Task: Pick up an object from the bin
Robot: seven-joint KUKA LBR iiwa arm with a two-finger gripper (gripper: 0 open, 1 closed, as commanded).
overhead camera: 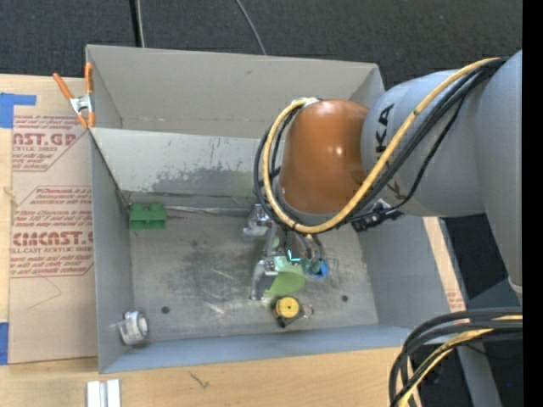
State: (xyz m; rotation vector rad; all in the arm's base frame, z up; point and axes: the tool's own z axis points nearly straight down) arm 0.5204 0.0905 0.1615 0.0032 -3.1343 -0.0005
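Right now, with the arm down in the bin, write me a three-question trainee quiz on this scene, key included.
1. True or false: the dark green rectangular block touches the hand.
2. Fill in: the small silvery round piece lies in the near-____ corner of the grey metal bin, as the camera sees it.
3. Which thing lies nearest the hand?
A) the green block
B) the silvery piece
C) the small yellow round disc with a dark centre

Key: 1 false, as the block lies far to the view's left of the hand; 2 left; 3 C.
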